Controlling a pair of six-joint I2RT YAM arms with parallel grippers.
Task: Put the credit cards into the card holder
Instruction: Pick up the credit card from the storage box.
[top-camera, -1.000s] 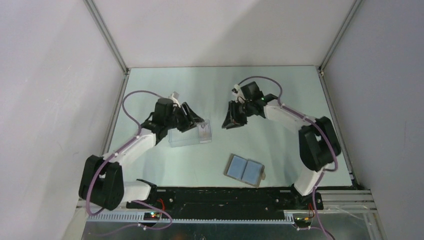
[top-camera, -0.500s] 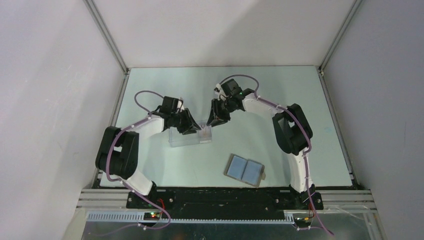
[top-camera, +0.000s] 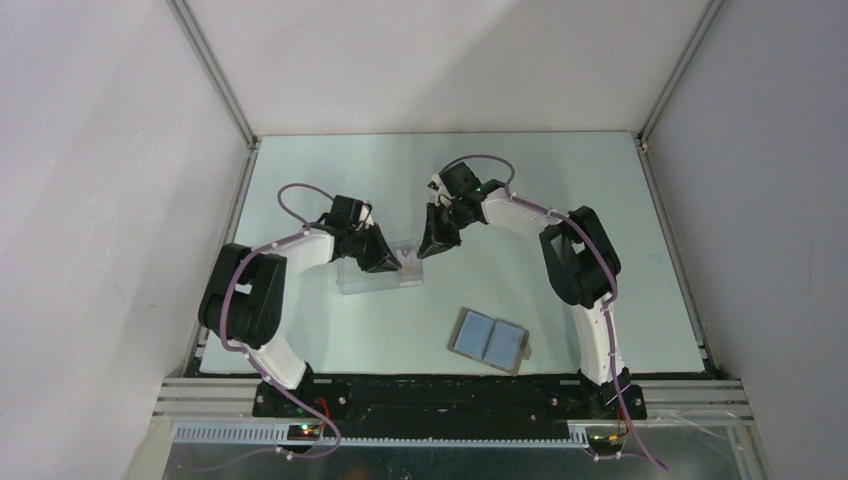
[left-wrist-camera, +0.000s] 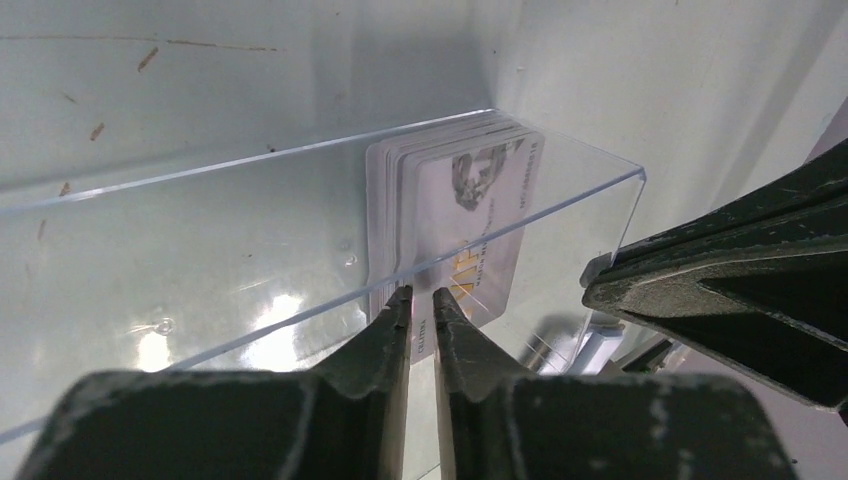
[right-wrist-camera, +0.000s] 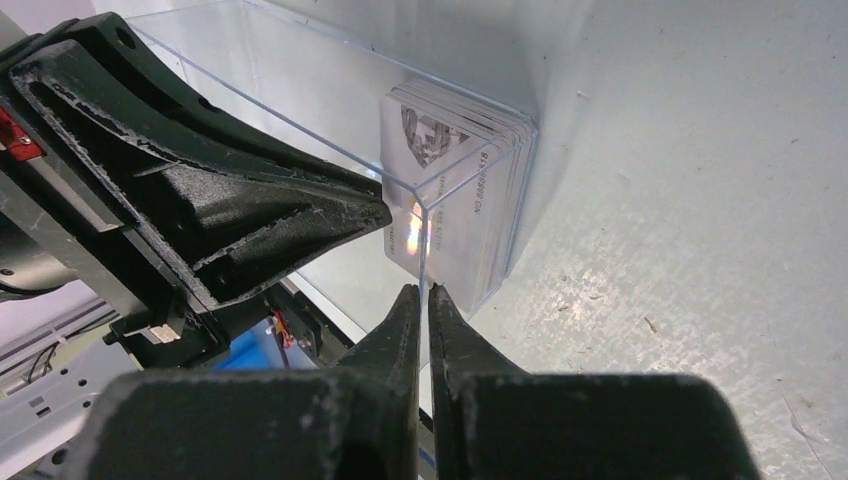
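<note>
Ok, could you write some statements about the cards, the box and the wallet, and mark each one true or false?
1. The credit cards stand stacked inside the clear box. True.
2. The card holder is snapped shut. False: it lies open, blue lining up.
3. The card holder lies nearer the arm bases than the clear box. True.
4. The cards sit at the box end on the left arm's side. False: they sit at the end by the right gripper.
5. The left gripper is over the card holder. False: it is at the clear box.
</note>
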